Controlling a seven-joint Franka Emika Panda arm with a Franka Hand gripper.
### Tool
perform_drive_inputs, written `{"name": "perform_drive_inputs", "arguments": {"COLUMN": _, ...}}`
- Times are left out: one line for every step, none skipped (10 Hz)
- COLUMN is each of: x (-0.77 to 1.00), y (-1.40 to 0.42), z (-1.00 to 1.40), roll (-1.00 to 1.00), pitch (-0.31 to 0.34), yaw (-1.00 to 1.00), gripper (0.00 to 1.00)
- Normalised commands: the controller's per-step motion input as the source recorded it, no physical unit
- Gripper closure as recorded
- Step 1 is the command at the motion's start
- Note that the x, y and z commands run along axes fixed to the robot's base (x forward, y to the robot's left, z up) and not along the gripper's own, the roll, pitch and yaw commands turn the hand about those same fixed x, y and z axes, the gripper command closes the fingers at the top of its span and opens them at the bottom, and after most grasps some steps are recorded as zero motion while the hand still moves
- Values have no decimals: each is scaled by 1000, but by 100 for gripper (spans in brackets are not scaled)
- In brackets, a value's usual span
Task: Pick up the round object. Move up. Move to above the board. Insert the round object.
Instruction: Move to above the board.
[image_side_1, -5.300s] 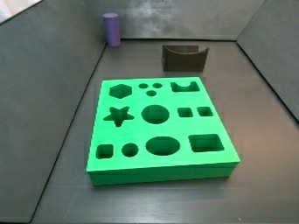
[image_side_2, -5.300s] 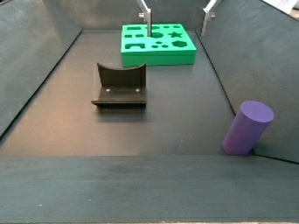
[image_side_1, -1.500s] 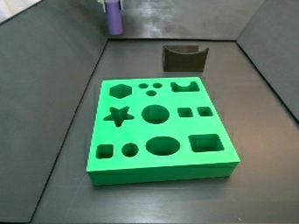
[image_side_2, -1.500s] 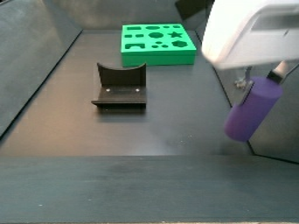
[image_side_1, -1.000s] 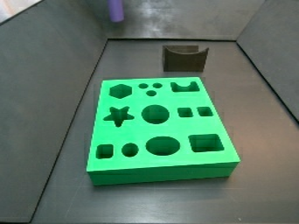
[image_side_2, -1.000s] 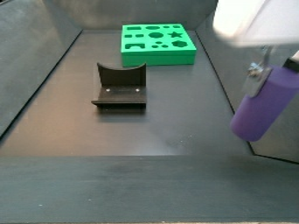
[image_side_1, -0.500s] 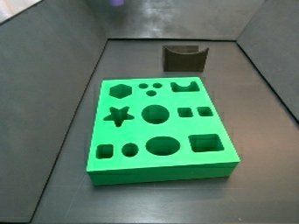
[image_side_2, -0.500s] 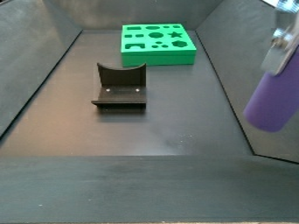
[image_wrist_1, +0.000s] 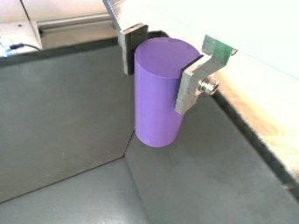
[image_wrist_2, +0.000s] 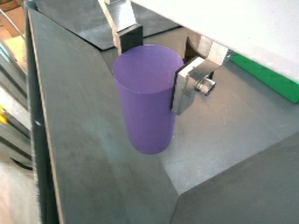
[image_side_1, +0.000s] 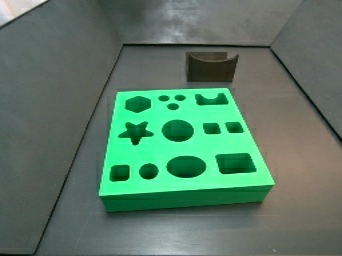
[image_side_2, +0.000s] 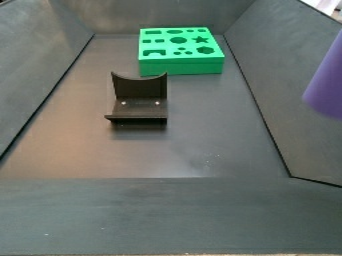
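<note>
The end effector pinches the matte purple upright cylinder near its top between 2 flat silver fingers, and this round object looks light, rigid and smooth enough to slip if tilted.

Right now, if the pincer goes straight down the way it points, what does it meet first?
Probably the bare dark floor. The pincer grips the round object upright, and nothing else shows under it in both wrist views. Depth is unclear.

Purple round object upright between the tool fingers, apparently clear of the grey floor
</note>
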Motion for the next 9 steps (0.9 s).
{"name": "perform_drive_inputs", "arguments": {"x": -5, "y": 33, "z": 626, "roll": 24, "pitch": 88, "yaw": 19, "gripper": 100}}
{"name": "perform_drive_inputs", "arguments": {"x": -2, "y": 17, "z": 469, "roll": 24, "pitch": 86, "yaw": 17, "gripper": 100}}
{"name": "perform_drive_inputs", "arguments": {"x": 2, "y": 5, "z": 315, "roll": 24, "pitch": 89, "yaw": 14, "gripper": 100}}
{"name": "perform_drive_inputs", "arguments": {"x": 227, "y": -1000, "z": 19, "roll": -131, "pitch": 301, "yaw": -1000, "gripper": 100}}
{"name": "perform_drive_inputs", "arguments": {"x": 229, "y": -1000, "z": 3, "roll": -126, "pitch": 297, "yaw": -1000, "gripper": 100}}
{"name": "perform_drive_inputs", "arguments": {"x": 226, "y": -1000, "z": 10, "roll": -142, "pitch": 302, "yaw": -1000, "gripper": 100}}
{"name": "perform_drive_inputs", "arguments": {"x": 224, "y": -1000, "z": 11, "roll": -166, "pitch": 292, "yaw": -990, "gripper": 100}}
{"name": "perform_drive_inputs", "arguments": {"x": 226, "y": -1000, "z": 13, "roll": -137, "pitch": 198, "yaw": -618, "gripper": 100}}
{"name": "perform_drive_inputs", "arguments": {"x": 226, "y": -1000, "z": 14, "roll": -121, "pitch": 142, "yaw": -382, "gripper": 100}}
